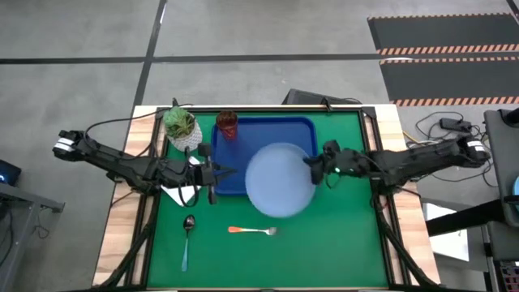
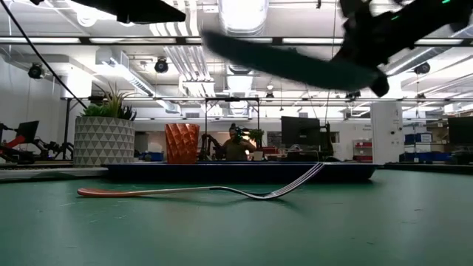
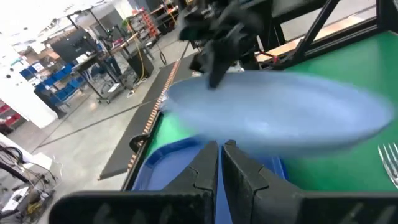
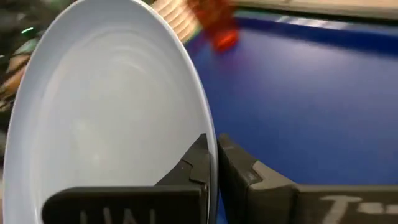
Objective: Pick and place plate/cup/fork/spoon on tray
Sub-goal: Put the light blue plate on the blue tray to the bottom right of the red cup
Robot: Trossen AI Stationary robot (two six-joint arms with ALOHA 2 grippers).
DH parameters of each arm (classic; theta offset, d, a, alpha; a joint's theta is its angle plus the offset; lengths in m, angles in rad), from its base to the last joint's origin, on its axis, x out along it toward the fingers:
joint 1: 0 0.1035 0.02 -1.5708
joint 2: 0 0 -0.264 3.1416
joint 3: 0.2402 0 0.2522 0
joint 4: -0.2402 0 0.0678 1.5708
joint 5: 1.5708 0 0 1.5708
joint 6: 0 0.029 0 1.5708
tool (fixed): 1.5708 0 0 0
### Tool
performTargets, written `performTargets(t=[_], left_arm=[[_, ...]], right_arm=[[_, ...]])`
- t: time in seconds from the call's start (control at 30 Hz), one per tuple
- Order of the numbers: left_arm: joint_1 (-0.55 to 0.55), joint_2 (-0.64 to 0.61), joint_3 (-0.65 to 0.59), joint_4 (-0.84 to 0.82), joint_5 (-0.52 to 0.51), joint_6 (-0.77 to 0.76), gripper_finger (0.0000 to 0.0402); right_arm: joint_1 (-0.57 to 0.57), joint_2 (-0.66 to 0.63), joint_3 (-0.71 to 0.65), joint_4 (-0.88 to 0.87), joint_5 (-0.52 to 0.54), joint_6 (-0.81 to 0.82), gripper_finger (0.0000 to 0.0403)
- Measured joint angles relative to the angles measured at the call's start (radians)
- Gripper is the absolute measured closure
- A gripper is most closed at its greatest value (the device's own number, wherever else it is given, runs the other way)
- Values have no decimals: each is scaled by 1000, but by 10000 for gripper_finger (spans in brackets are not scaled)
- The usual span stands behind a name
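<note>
The light-blue plate [image 1: 280,180] hangs in the air over the near right part of the deep-blue tray [image 1: 243,142]. My right gripper [image 1: 312,162] is shut on it. The plate also shows in the low view [image 2: 288,63] and in the left wrist view [image 3: 280,118]. The dark-red cup [image 1: 228,126] stands in the tray's far left corner. My left gripper [image 1: 212,173] is shut and empty over the tray's left edge. The fork [image 1: 253,230] and the spoon [image 1: 187,235] lie on the green mat, nearer than the tray. My right gripper pinches the plate's rim [image 4: 210,140] on the plate's right side between its two fingers, one on the upper face and one on the underside. The fingers come about level from the table's right. The plate is lifted clear and tilted [image 2: 222,41].
A white pot with a green plant [image 1: 182,126] stands just left of the tray's far left corner. The green mat [image 1: 340,243] lies bare near and right of the fork. A person shows in the room beyond the table [image 2: 235,144].
</note>
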Motion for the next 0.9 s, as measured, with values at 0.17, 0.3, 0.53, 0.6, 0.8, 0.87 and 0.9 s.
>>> performTargets(t=[0.17,0.3,0.53,0.6,0.8,0.87,0.9], left_arm=[[0,-4,1,33,0,62,398],[0,-4,2,34,0,92,398],[1,-6,2,41,0,167,398],[1,-6,2,66,0,183,398],[1,0,1,127,0,183,398],[1,5,-1,144,0,152,398],[1,9,-1,146,0,132,398]], right_arm=[[-184,166,58,4,-7,3,394],[-313,288,106,3,-70,4,394],[-405,463,202,0,-121,-63,394],[-410,497,227,-13,-132,-82,394],[-418,560,259,-15,-125,-101,394],[-416,578,266,-14,-110,-117,394],[-417,588,268,-13,-107,-123,394]])
